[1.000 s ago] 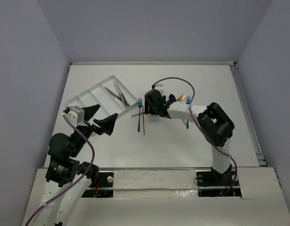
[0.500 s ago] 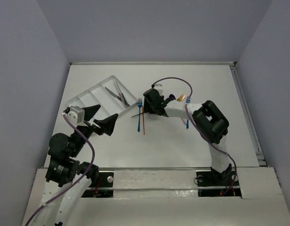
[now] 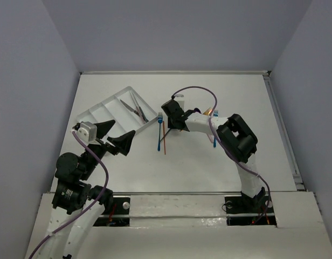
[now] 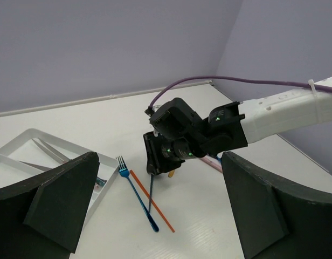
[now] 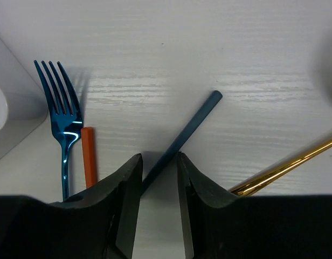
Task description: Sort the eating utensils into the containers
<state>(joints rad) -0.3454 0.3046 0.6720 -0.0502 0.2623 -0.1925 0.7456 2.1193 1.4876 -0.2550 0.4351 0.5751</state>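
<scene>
The white tray (image 3: 101, 116) lies at the left, angled, with silver utensils (image 3: 136, 107) in one compartment. On the table beside it are a blue fork (image 3: 159, 132) and an orange stick-like utensil (image 3: 164, 141). My right gripper (image 3: 175, 129) is low over a dark blue utensil handle (image 5: 190, 127). Its jaws have narrowed astride the handle, which crosses slantwise between the fingertips (image 5: 135, 162), and a gap still shows. A gold utensil (image 5: 295, 164) lies just to the right. My left gripper (image 3: 115, 136) hangs wide open by the tray's near corner, holding nothing.
Another blue fork (image 3: 215, 115) and a pink utensil (image 3: 213, 141) lie under the right forearm. The left wrist view shows the tray rim (image 4: 26, 135), the blue fork (image 4: 135, 189) and the orange stick (image 4: 152, 202) crossing under the dark handle (image 4: 151, 191).
The right gripper has slid left and down onto the dark blue handle and its jaws have narrowed around it. The handle has swung to a steeper angle. The left arm has not moved.
</scene>
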